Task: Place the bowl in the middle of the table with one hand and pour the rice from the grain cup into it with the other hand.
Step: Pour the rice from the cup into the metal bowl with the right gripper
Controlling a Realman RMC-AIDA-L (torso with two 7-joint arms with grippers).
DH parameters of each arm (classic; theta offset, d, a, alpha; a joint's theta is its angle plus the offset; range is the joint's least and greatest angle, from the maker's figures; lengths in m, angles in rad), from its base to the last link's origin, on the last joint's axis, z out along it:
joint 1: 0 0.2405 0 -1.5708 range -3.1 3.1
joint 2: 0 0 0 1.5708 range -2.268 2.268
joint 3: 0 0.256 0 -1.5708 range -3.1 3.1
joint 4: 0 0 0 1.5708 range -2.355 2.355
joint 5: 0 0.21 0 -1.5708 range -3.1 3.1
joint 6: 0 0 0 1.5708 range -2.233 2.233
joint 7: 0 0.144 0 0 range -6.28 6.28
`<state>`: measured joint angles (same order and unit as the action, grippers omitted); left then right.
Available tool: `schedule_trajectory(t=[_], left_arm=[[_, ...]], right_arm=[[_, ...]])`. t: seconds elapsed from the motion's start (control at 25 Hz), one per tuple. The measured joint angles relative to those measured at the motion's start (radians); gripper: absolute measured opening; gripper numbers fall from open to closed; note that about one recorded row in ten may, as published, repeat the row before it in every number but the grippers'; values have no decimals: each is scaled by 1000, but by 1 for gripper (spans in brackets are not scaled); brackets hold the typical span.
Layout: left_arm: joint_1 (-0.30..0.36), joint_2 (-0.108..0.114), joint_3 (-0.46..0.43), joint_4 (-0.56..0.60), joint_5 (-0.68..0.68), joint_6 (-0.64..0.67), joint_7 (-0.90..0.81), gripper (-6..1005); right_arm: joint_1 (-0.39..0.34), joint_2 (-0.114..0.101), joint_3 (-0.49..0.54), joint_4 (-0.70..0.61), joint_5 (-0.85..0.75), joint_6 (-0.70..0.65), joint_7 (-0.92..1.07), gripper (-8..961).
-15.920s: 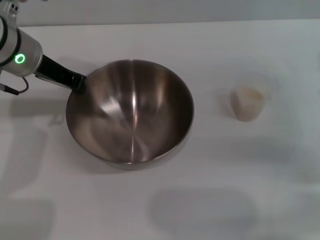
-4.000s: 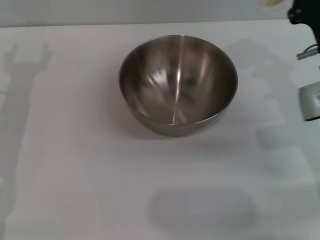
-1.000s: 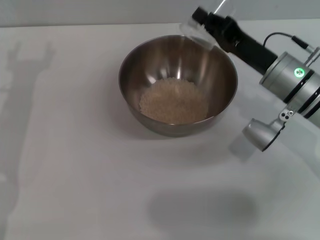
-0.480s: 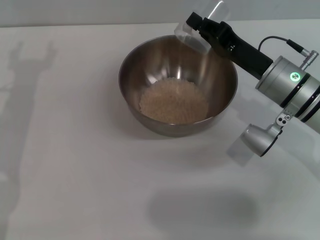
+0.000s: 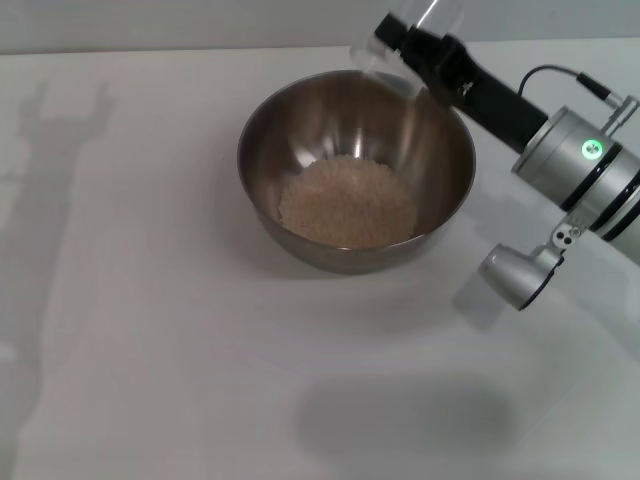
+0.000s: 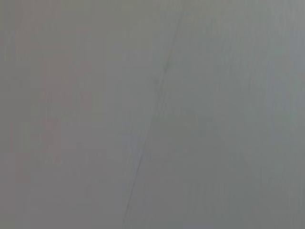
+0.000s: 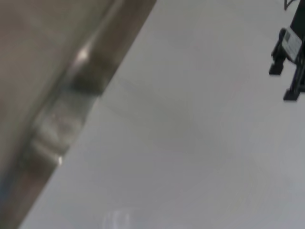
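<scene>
The steel bowl (image 5: 355, 120) stands on the white table (image 5: 180, 330), a little behind its middle. A heap of pale rice (image 5: 347, 202) lies in its bottom. My right gripper (image 5: 405, 42) is shut on the clear grain cup (image 5: 400, 45) and holds it tipped above the bowl's far right rim. The cup looks empty. The right wrist view shows the bowl's outer wall (image 7: 57, 100) up close and the table (image 7: 190, 124). My left gripper is out of the head view; only its shadow lies on the table at the left.
My open left gripper shows at the edge of the right wrist view. The left wrist view shows only a plain grey surface (image 6: 152, 114). My right arm (image 5: 570, 170) reaches over the table's right side.
Since 4 s ago the rice has come into the bowl. In the last second the cup has stayed over the far right rim, shifting only slightly.
</scene>
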<state>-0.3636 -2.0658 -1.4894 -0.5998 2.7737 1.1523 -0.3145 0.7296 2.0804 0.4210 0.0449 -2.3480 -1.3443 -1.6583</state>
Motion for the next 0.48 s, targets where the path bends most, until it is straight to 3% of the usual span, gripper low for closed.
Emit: schedule_trajectory(t=[0.48], left_arm=[[-11,0,-7,0,1,3,-1,871]], right_arm=[[-8,-1,31,1,16,-14,-20,6]])
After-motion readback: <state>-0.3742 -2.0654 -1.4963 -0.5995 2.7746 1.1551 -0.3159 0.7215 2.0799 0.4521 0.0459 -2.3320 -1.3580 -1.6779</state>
